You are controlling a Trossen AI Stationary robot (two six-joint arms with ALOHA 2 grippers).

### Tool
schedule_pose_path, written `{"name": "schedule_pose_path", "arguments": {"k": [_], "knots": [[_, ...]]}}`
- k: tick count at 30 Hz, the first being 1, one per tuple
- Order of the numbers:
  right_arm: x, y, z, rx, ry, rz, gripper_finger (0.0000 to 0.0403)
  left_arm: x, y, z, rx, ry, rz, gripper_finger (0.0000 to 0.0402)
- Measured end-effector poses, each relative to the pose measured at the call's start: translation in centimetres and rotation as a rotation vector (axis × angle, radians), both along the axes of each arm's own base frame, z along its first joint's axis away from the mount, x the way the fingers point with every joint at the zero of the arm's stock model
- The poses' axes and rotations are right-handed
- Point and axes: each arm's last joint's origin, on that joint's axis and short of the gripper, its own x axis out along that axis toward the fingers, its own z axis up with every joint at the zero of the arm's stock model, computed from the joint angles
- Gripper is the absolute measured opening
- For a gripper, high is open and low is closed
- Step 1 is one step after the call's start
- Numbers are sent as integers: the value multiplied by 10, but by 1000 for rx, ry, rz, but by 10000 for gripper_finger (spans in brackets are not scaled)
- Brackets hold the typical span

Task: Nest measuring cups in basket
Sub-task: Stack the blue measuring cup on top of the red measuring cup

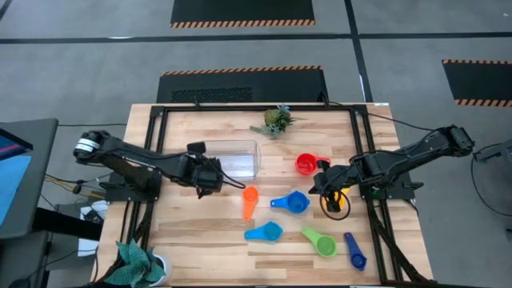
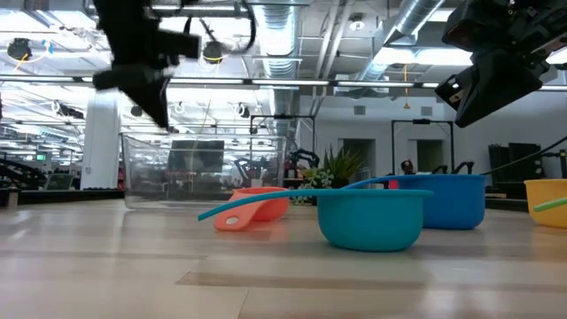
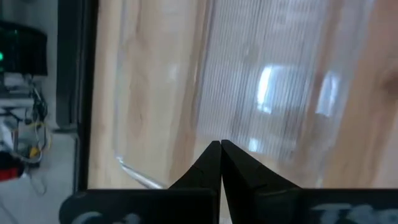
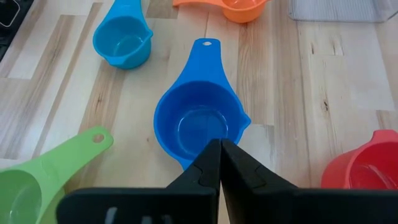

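The clear basket (image 1: pixel 234 158) stands on the wood table at the far left of centre, with nothing in it that I can see. My left gripper (image 1: pixel 211 179) is shut and hangs just over the basket's near left corner (image 3: pixel 134 168), clear of it in the low view (image 2: pixel 162 120). Measuring cups lie loose on the table: red (image 1: pixel 306 165), orange (image 1: pixel 250 200), blue (image 1: pixel 292 203), light blue (image 1: pixel 264 233), green (image 1: pixel 320 242), dark blue (image 1: pixel 354 251) and yellow (image 1: pixel 336 203). My right gripper (image 4: pixel 220 144) is shut and empty, raised above the blue cup (image 4: pixel 199 127).
A green plant sprig (image 1: pixel 277 120) sits at the table's far edge. A teal-leaved potted plant stands at the near left corner. Dark frame rails (image 1: pixel 152 160) run along the table's sides. Bare wood shows between the basket and the cups.
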Motion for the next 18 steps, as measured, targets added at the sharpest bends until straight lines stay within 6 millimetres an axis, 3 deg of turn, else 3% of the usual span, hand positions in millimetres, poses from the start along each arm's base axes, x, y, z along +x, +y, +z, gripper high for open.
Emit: {"name": "schedule_pose_path", "arguments": {"k": [4, 7, 13, 18], "knots": [[0, 0, 0, 0, -1, -1, 31, 3, -11, 31, -23, -69, -6, 0], [0, 0, 0, 4, 3, -5, 31, 0, -27, 44, -146, -81, -33, 0], [3, 0, 2, -8, -38, -27, 31, -13, -60, 45, -367, -18, -75, 0], [14, -8, 20, -213, -292, -313, 31, -22, -78, 44, -419, 14, -86, 0]]}}
